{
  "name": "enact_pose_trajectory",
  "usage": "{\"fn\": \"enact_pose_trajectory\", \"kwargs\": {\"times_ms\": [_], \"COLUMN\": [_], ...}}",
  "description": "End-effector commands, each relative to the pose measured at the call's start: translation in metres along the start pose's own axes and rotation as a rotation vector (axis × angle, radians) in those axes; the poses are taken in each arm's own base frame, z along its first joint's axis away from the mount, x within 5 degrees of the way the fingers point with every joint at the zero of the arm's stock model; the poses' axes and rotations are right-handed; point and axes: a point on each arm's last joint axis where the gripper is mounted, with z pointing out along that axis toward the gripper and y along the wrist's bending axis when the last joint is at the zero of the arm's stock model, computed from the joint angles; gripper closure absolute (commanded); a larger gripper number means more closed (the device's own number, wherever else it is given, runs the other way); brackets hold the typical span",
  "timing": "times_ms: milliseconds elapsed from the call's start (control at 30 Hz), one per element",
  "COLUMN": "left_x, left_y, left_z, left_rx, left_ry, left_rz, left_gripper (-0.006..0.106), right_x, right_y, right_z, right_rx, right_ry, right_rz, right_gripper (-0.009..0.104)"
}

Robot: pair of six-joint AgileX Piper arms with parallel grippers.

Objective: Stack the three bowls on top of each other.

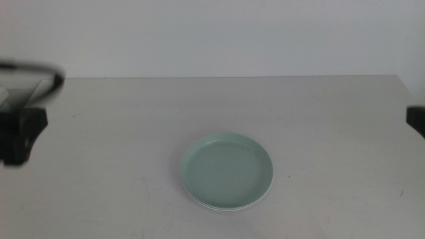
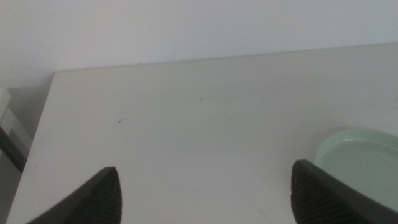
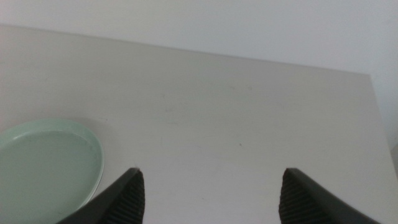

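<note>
A pale mint green bowl point(image 1: 227, 171) sits on the white table a little right of centre, near the front. A thin white rim point(image 1: 222, 208) shows under its front edge, so it rests on at least one other bowl; no light grey bowl can be made out. The green bowl also shows in the left wrist view point(image 2: 364, 165) and the right wrist view point(image 3: 43, 165). My left gripper point(image 2: 205, 169) is open and empty, back at the table's left edge point(image 1: 20, 133). My right gripper point(image 3: 211, 171) is open and empty at the right edge point(image 1: 416, 123).
The white table point(image 1: 133, 119) ends at a pale wall behind. A dark cable point(image 1: 40, 70) loops over the left arm at the far left.
</note>
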Motion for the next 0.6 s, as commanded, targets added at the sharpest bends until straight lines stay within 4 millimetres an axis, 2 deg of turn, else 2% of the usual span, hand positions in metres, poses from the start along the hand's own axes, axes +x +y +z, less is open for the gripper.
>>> {"fn": "enact_pose_trajectory", "kwargs": {"times_ms": [0, 200, 367, 567], "left_x": [-0.001, 0.033, 0.032, 0.031], "left_y": [0.000, 0.001, 0.002, 0.002], "left_z": [-0.013, -0.028, -0.035, -0.034], "left_rx": [0.008, 0.011, 0.013, 0.012], "left_ry": [-0.170, -0.270, -0.335, -0.337], "left_rz": [-0.022, -0.028, -0.027, -0.026], "left_gripper": [-0.005, -0.005, -0.005, -0.005], "right_x": [0.000, 0.024, 0.030, 0.030], "right_y": [-0.002, -0.001, -0.002, -0.002], "right_z": [-0.015, -0.034, -0.038, -0.039], "right_rx": [0.027, 0.039, 0.048, 0.047], "right_ry": [-0.151, -0.248, -0.320, -0.319], "right_rz": [-0.019, -0.030, -0.028, -0.025], "right_gripper": [0.041, 0.041, 0.041, 0.041]}}
